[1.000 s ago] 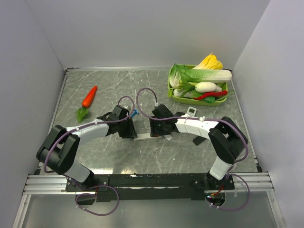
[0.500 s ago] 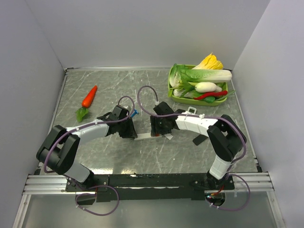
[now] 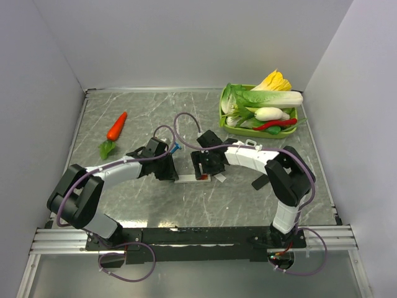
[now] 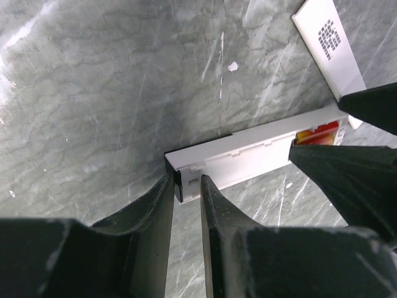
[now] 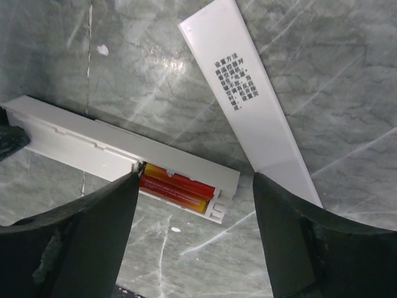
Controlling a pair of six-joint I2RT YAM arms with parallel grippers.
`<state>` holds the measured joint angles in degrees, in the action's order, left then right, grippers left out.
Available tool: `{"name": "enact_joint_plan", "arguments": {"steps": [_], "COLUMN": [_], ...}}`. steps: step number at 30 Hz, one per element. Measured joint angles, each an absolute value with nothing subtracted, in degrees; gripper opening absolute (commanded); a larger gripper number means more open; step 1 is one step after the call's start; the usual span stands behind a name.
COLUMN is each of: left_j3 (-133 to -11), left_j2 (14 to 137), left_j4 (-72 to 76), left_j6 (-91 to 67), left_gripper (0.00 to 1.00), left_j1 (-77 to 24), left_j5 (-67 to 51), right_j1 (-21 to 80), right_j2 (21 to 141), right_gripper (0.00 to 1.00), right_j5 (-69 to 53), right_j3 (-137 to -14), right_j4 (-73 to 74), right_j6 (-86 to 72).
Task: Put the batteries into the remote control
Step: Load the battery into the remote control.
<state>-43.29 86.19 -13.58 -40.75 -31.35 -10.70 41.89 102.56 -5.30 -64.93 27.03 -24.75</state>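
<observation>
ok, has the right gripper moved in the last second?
Yes. The right gripper's jaws have opened wider.

remote control [image 3: 186, 180]: left end hidden from above | batteries [image 4: 315, 134]: partly covered, left wrist view | back cover [image 4: 329, 49]: top cropped

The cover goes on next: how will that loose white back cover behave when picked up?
The back cover looks thin and flat on the table, so it probably slides when pushed and is hard to pinch. As a slim plastic-looking strip, it is likely light and may flex.
</observation>
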Motion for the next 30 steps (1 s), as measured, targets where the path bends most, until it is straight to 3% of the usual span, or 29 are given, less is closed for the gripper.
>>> {"name": "enact_joint_plan", "arguments": {"steps": [12,16,17,20,26,30], "left_j3": [-43.3,-43.3,-43.3,-43.3,-43.1,-42.8], "left_j2": [86.1,86.1,86.1,86.1,85.8,85.6], "left_j4": [-13.6,-13.6,-13.6,-13.6,-13.6,-13.5], "left_j6": [-40.7,-40.7,-40.7,-40.7,-40.8,-40.8], "left_gripper": [0.28,0.29,0.29,0.29,0.29,0.29], "left_j1": [-31.4,-31.4,-31.4,-31.4,-31.4,-31.4], "left_j5": [-10.3,-10.2,-10.2,-10.2,-10.2,-10.2], "right_j1": [42.3,42.3,42.4,42.7,44.6,45.3], "right_j2": [98.2,96.4,96.3,96.3,96.3,96.4], "right_gripper": [0.80,0.60,0.44,0.26,0.14,0.12], "right_j5": [-7.4,-7.4,-7.3,-6.7,-6.1,-6.8], "right_j3": [-64.5,-64.5,-64.5,-64.5,-64.5,-64.5], "right_j4": [28.2,27.7,27.7,28.1,28.1,27.7], "right_j6": [-24.1,-23.3,-23.0,-21.8,-20.9,-20.9]}}
